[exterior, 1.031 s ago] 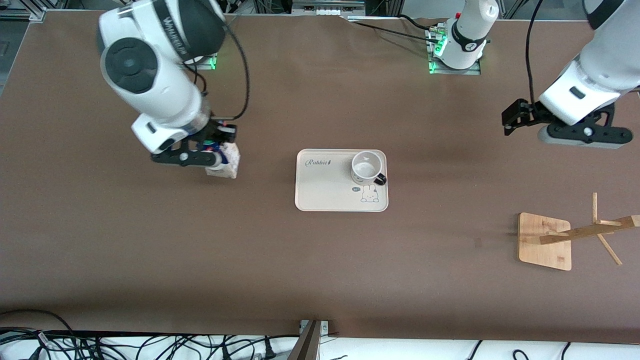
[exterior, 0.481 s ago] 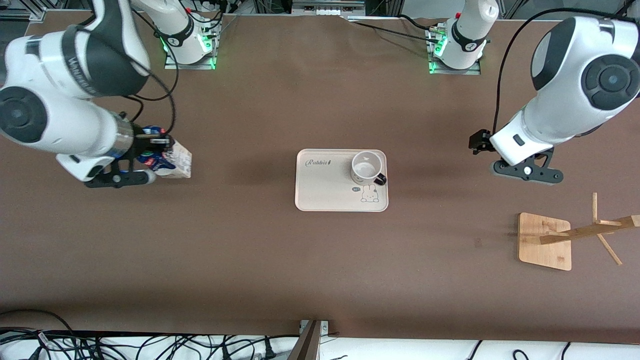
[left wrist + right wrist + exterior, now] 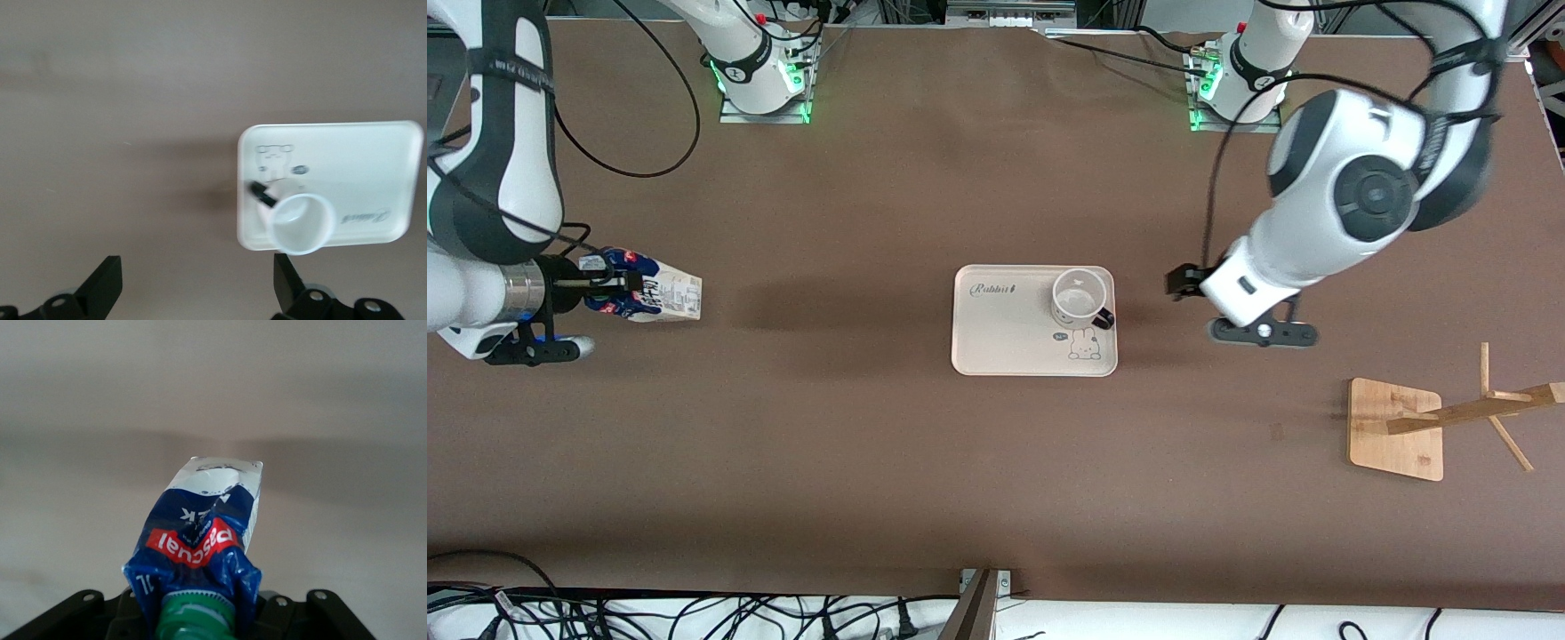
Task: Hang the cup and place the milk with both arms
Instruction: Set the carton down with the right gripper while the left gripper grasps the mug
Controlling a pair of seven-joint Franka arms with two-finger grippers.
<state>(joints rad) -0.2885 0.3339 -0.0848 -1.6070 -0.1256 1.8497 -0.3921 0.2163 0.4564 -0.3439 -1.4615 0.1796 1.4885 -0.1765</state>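
Nearest the front camera, toward the left arm's end of the table, the wooden cup rack (image 3: 1396, 429) stands waiting with its pegs bare, well apart from everything else. A little farther up, at mid-table, the cream rabbit tray (image 3: 996, 342) holds the cup (image 3: 1079, 298) upright in the corner toward the left arm's end, black handle pointing toward the front camera and the left arm's side. The left gripper (image 3: 1261, 331) hangs over bare table just beside the tray, jaws spread wide and empty, and its wrist view shows the cup (image 3: 301, 223) and tray (image 3: 393, 143) ahead of the open fingers (image 3: 101, 292). The danger here, I'd say, is the approach: the handle is small, so a slightly off line could nudge the mug, slide it across the tray or tip it, and a poor grip would make hooking the handle on a peg hard. Toward the right arm's end, the right gripper (image 3: 609, 286) is clenched on the milk (image 3: 660, 296), holding the carton by its blue gable top, base down and somewhat tilted in the air over bare table. The right wrist view shows the milk (image 3: 203, 540) crumpled at the top where the jaws pinch it around the green cap (image 3: 195, 620). That crushed gable looks like a soft hold to me; the carton could swing, slip, or land tilted and topple when set down.
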